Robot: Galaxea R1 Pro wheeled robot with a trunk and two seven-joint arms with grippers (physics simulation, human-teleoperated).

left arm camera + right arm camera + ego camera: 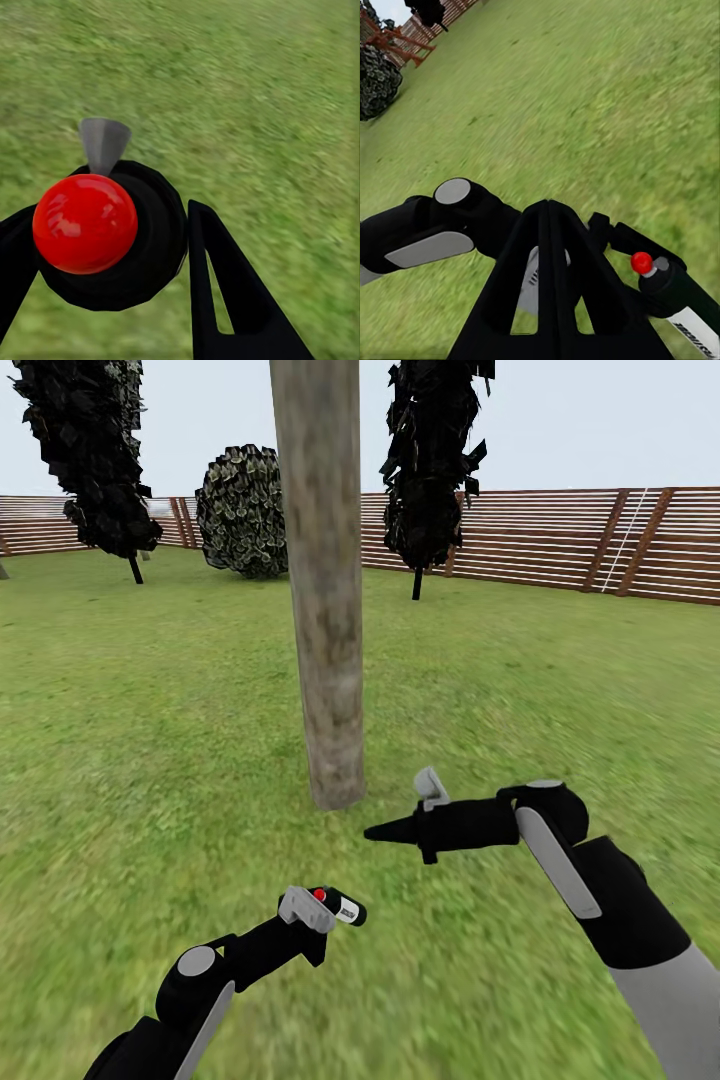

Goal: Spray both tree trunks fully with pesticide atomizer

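- While the pesticide atomizer sat clenched in the left hand, it lay on its side low over the grass, well short of the tree trunk.
- Its long axis ran roughly level and crosswise to the trunk, red cap on top; the left wrist view showed the cap and a grey nozzle facing grass, not bark.
- From the bottle the trunk stood ahead and a little to one side, so I judged the nozzle would need turning toward it before any spraying.
- No white specks were visible on the bark; coverage looked not yet begun.
- The right hand hung nearer the trunk's foot, its fingers pressed together to a point, grasping nothing.
- In the right wrist view those closed fingers looked across at the left arm and the bottle.
- Beyond the trunk stood dark bushes and the slatted fence.
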